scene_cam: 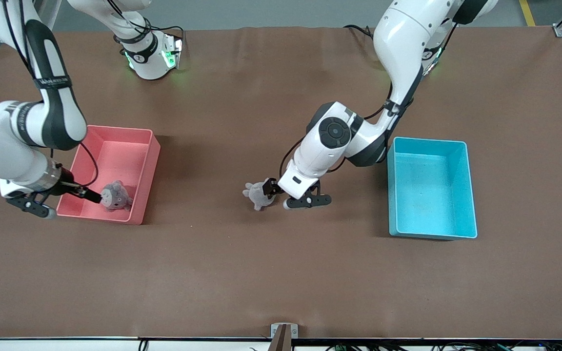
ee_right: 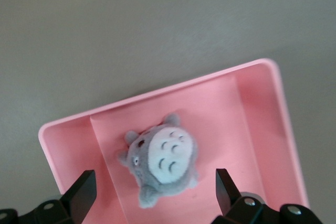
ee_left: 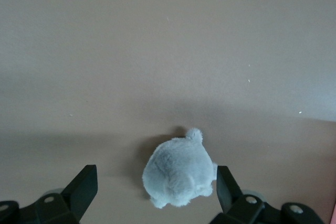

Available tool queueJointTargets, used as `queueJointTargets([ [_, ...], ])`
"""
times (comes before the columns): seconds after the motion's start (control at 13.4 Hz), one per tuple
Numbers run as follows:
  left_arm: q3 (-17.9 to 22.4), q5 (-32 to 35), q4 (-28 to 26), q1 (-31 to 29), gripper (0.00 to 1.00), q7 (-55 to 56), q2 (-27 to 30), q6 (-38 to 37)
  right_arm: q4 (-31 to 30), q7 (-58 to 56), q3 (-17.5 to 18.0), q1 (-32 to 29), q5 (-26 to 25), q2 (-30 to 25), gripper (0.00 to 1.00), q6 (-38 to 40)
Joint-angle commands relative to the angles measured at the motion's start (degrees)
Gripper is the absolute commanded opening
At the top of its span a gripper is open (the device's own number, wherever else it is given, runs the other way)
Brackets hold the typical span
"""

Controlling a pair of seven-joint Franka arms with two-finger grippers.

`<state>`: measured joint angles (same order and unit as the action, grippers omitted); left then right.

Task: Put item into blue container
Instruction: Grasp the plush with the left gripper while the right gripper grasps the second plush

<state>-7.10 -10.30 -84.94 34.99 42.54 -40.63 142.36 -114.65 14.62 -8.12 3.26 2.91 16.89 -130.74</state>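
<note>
A small pale-grey plush toy (scene_cam: 257, 194) lies on the brown table near its middle, back up. My left gripper (scene_cam: 271, 188) is well above it and open. In the left wrist view the plush (ee_left: 178, 174) sits between the spread fingertips (ee_left: 84, 187), close beside one of them. The blue container (scene_cam: 392, 190), a cyan bin, stands toward the left arm's end of the table with nothing in it. My right gripper (scene_cam: 93, 195) hangs open over the pink bin (scene_cam: 115, 156), above a grey-and-white plush (ee_right: 164, 158) lying belly up inside.
The pink bin (ee_right: 262, 129) stands toward the right arm's end of the table. Bare brown tabletop separates the grey plush from the blue container, and more lies nearer the front camera. A small bracket (scene_cam: 283, 331) sits at the table's front edge.
</note>
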Motion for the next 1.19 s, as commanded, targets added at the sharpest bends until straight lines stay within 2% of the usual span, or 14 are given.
queueJointTargets([
  [0.0, 0.4, -1.0, 2.8, 1.7, 0.99, 0.4, -2.9, 0.6, -2.6, -0.4, -0.1, 1.8, -0.6, 1.6, 1.00, -3.6],
  [0.15, 0.3, -2.7, 4.9, 2.8, 0.98, 0.4, -5.4, 0.6, -5.2, -0.4, -0.1, 2.3, -0.6, 2.8, 1.00, -7.4],
  [0.3, 0.4, -3.8, 6.4, 3.6, 0.98, 0.5, -7.3, 1.3, -5.8, -0.4, -0.1, 2.2, -0.6, 3.6, 1.00, -7.4],
  [1.12, 0.3, -4.1, 7.0, 6.2, 0.95, 0.4, -12.4, 9.9, -6.6, -0.3, -0.1, 1.9, -0.5, 6.1, 1.00, -7.5],
])
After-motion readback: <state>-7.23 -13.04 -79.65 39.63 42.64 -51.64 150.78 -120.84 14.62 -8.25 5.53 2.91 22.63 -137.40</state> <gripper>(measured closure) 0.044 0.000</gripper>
